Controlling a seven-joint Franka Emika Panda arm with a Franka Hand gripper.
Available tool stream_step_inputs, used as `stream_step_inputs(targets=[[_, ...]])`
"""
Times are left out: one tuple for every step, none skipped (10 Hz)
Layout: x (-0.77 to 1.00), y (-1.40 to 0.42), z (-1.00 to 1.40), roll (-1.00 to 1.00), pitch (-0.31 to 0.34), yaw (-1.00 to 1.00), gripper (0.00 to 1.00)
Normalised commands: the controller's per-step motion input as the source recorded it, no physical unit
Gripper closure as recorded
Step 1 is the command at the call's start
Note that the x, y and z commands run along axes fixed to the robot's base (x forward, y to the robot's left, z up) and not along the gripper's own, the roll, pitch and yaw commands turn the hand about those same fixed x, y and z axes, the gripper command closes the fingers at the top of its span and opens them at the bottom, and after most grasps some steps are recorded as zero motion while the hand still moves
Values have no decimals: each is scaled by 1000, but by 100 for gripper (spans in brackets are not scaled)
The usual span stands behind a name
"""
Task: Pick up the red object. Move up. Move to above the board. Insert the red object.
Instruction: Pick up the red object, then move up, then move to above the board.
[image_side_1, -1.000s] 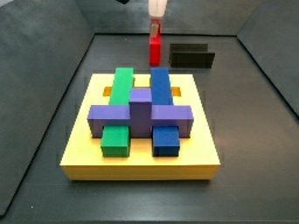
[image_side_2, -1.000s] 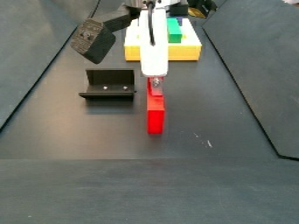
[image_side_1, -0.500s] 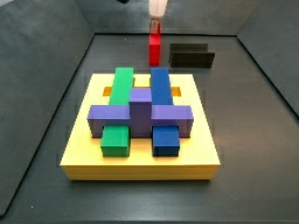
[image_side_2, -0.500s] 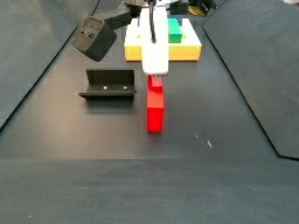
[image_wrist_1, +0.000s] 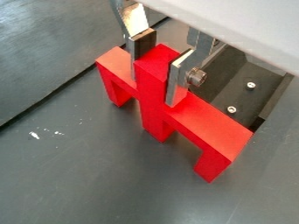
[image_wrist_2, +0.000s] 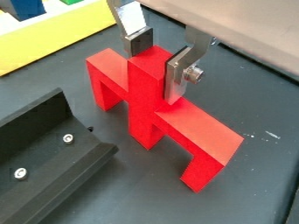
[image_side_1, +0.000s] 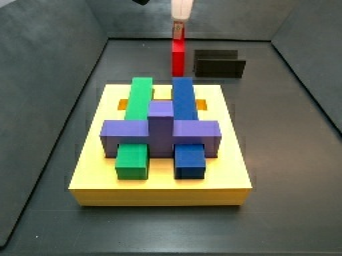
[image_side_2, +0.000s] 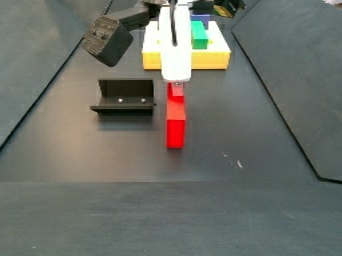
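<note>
While red object (image_wrist_1: 163, 109) stands on floor beside fixture (image_wrist_2: 47, 162) | gripper (image_wrist_2: 162, 54) jaws clamp its central post | likely rigid, light, smooth plastic; post is best hold | board (image_side_1: 160, 175) well apart

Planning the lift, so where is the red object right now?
The red object stands on the dark floor beside the fixture, short of the board, its central post between the gripper fingers.

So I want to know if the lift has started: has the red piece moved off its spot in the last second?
Slightly, but not up. In a side view the red piece sits beside the fixture, slightly nearer the board than before, on the floor, with the gripper straddling its post.
</note>
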Motion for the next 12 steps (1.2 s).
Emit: stream_step_inputs(targets=[[0,0,0,0,0,0,100],[0,0,0,0,0,0,100],[0,0,0,0,0,0,100],[0,0,0,0,0,0,100],[0,0,0,0,0,0,100],[0,0,0,0,0,0,100],[0,0,0,0,0,0,100],[0,0,833,0,0,0,100],[-30,32,713,5,26,-22,100],[-33,32,530,12,30,-24,100],[9,16,175,14,16,-12,100],[0,0,1400,0,0,0,100]])
